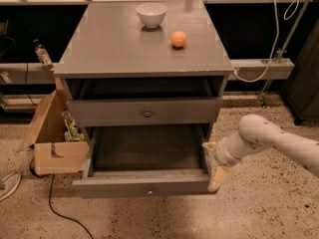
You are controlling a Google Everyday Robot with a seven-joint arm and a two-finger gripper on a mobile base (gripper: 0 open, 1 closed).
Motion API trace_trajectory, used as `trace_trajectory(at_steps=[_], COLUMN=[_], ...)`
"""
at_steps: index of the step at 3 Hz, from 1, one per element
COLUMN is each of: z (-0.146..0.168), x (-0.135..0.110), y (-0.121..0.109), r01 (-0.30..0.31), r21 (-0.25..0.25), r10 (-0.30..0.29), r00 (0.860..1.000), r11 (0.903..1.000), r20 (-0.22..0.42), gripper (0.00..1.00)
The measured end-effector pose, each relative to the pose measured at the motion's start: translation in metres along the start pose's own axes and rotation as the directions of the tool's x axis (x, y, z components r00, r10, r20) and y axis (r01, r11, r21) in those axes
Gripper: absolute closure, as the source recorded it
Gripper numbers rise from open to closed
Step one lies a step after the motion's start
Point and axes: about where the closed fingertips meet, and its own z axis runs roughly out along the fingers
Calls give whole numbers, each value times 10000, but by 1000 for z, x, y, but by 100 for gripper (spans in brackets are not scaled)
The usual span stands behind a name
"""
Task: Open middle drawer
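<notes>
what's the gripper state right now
gripper: by the right front corner of the middle drawer; fully open

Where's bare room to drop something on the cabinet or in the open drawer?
Cabinet top: bare to the left and in front of the white bowl and orange. Middle drawer: floor bare between its side walls and front. Crowded: its right front corner, where the claw sits; the cardboard box stands by its left side.
</notes>
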Motion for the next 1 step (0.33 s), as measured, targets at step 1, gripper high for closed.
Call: trace_trajectory(at_steps=[1], z=[-71], x=[6], y=[-14], r01=[-17], r21=[1108], r10=[40], r00=[9998], r11=[9938], r20=[-204], gripper=[0])
